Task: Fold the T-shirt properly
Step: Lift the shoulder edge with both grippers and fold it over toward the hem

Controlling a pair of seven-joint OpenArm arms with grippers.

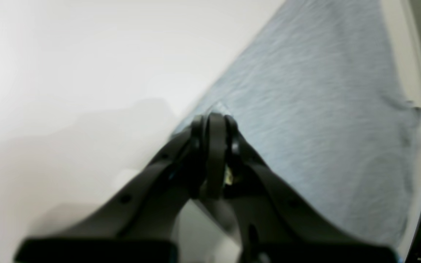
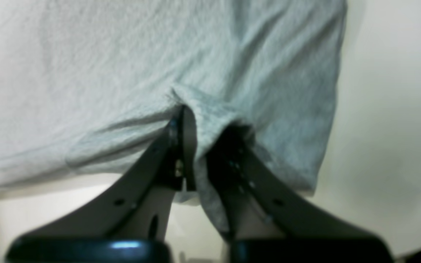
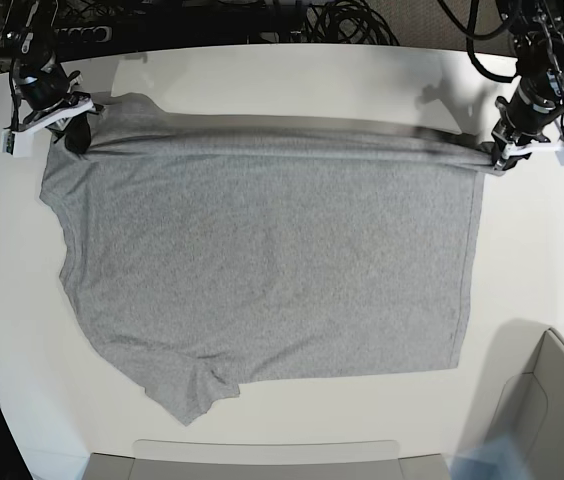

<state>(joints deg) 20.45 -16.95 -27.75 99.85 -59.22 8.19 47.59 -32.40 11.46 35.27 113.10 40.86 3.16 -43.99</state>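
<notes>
A: Where does the T-shirt lie?

B: On the white table with its far edge held up by both grippers, plain grey side up, hem toward the base view's right, sleeves toward its left. Its far long edge is folded over into a narrow band.

A: How much room is there around it?

B: Bare table shows beyond the far edge and on both sides. At the near edge the lower sleeve comes close to a grey tray, and a box stands past the hem's near corner.

A: And the grippers?

B: The left gripper is pinched shut on the shirt's far hem corner; its wrist view shows the tips together at the cloth's edge. The right gripper is clamped on the far shoulder, with a fold of cloth bunched between its fingers.

A: Count?

B: One shirt, two grippers, one tray, one box.

A: Any writing?

B: None readable on the side facing up.
</notes>
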